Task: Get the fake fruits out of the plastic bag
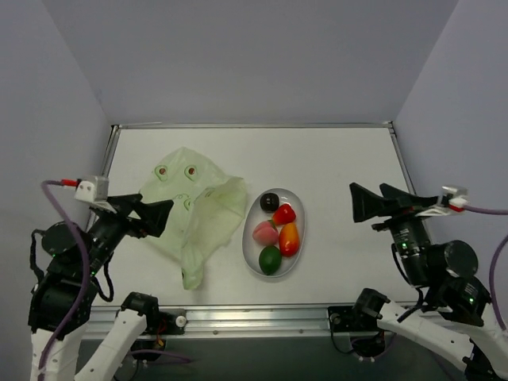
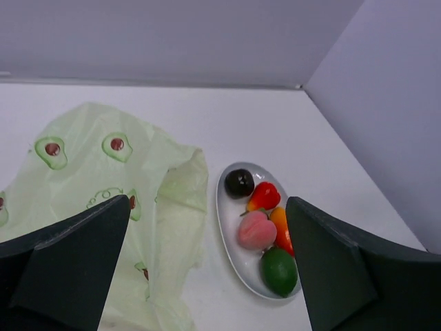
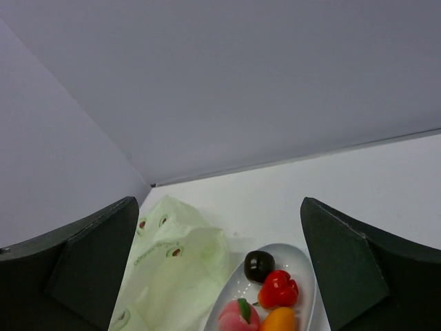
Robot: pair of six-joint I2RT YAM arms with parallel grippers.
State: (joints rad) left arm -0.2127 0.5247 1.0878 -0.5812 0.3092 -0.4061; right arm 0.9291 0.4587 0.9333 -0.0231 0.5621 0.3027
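Green-yellow plastic bag (image 1: 194,210) lies crumpled on the table (image 1: 341,159), just beside the pale dish (image 1: 254,216), at its 9 o'clock. All five fake fruits (image 1: 277,230) sit in the dish: dark ball (image 1: 269,202) at 12 o'clock, green ball (image 1: 270,259) at 6 o'clock. The left gripper (image 1: 163,216) is spread wide by the bag's 9 o'clock edge. The right gripper (image 1: 373,200) is spread wide at the dish's 3 o'clock. Both hold nothing.

Soft, even light falls from overhead, leaving the white table (image 1: 341,159) bright without washing it out. Shadows are faint and sit close under things. Small glints mark the glossy fruits (image 2: 279,270). In both wrist views the dark fingers (image 2: 69,269) at 4 and 8 o'clock are slightly soft and show little surface detail. The middle is sharp.
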